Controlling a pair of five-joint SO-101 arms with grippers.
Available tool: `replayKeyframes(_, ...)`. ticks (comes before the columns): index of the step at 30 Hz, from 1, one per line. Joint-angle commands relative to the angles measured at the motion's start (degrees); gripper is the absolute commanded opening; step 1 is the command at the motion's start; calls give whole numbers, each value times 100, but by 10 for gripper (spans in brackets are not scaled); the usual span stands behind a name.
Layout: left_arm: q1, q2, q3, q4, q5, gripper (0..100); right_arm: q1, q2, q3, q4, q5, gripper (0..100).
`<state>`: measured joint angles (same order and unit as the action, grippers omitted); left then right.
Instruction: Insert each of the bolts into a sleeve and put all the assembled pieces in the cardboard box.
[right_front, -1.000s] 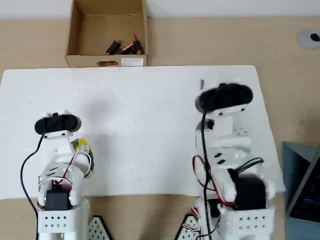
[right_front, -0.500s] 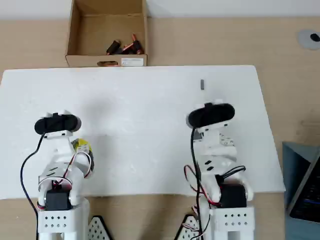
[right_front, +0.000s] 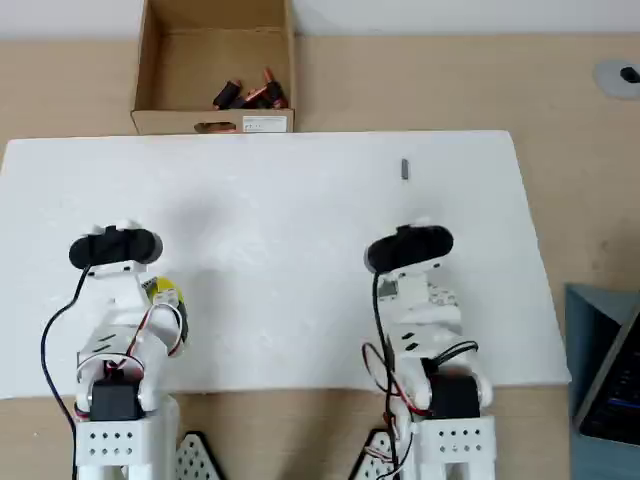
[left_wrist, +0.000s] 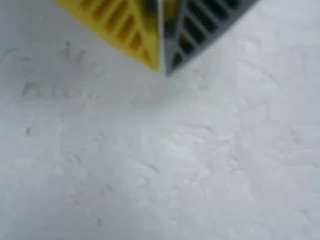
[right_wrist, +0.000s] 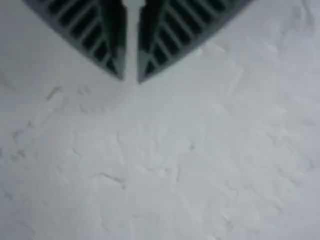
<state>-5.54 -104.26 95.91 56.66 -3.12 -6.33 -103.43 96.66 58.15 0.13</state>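
1. The cardboard box (right_front: 148, 70) is running off the top edge of the high view.
2. The dark and copper pieces (right_front: 250, 94) inside it are lying bunched together, too small to tell bolt from sleeve.
3. A small grey piece (right_front: 405, 169) on the white mat (right_front: 270, 200) is showing too small to identify.
4. The left gripper (left_wrist: 162, 67) and right gripper (right_wrist: 131, 77) are being cropped by their wrist views' edges, leaving blurred fingertips.
5. A dark device (right_front: 605, 370) is being cut off by the high view's right edge.
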Motion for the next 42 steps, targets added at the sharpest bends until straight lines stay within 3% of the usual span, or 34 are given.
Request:
replayKeyframes(1,-18,-40,-9,-105,0,3,31,-637,4,35,9,9)
replayKeyframes(42,-18,-40,-9,-105,0,3,40,-664,4,316,0,10)
